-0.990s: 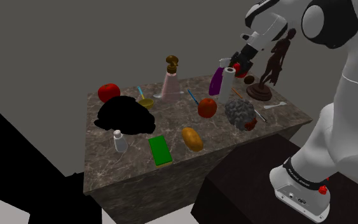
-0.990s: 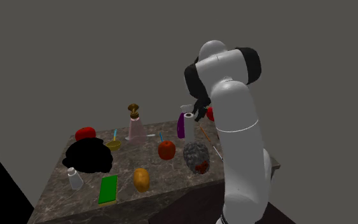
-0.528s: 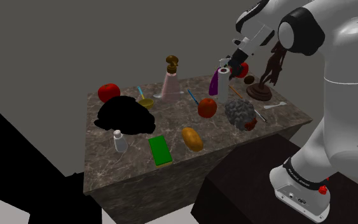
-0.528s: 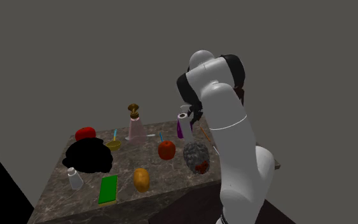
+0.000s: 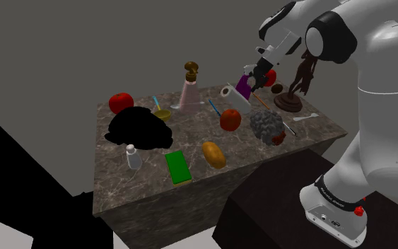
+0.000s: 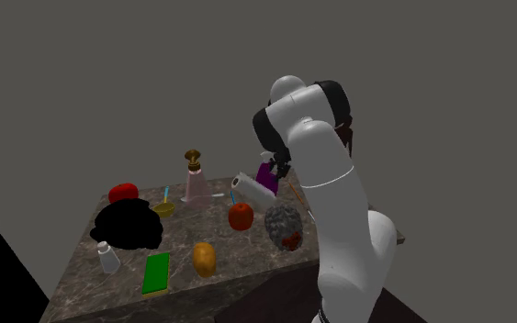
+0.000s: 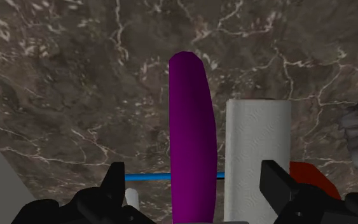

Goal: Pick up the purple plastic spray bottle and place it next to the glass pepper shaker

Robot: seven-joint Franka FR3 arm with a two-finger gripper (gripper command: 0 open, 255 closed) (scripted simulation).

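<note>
The purple spray bottle (image 5: pixel 244 85) stands at the back of the marble table (image 5: pixel 310 127), right under my gripper (image 5: pixel 254 76). Seen from the wrist, the purple bottle (image 7: pixel 191 133) lies between my two fingers, and neither finger touches it. My gripper (image 7: pixel 194 188) is open, and a white paper roll (image 7: pixel 258 159) sits beside the bottle inside the gap. That roll (image 5: pixel 234 97) leans over towards the shoulder view's left. The pepper shaker (image 5: pixel 132 157), a small clear jar with a white cap, is far off near the front corner (image 6: pixel 107 258). In the second exterior view my gripper (image 6: pixel 279 168) is over the bottle (image 6: pixel 266 173).
A red apple (image 5: pixel 230 119), a grey lumpy object (image 5: pixel 267 126) and a brown figurine (image 5: pixel 296 81) crowd the bottle. A pink pump dispenser (image 5: pixel 189 90), small yellow bowl (image 5: pixel 162 113), black blob (image 5: pixel 139 129), green slab (image 5: pixel 177 166) and orange loaf (image 5: pixel 213 153) lie towards the shaker.
My gripper has moved towards the shoulder view's left and come over the purple bottle. The white roll, upright before, has tipped over to the left.
</note>
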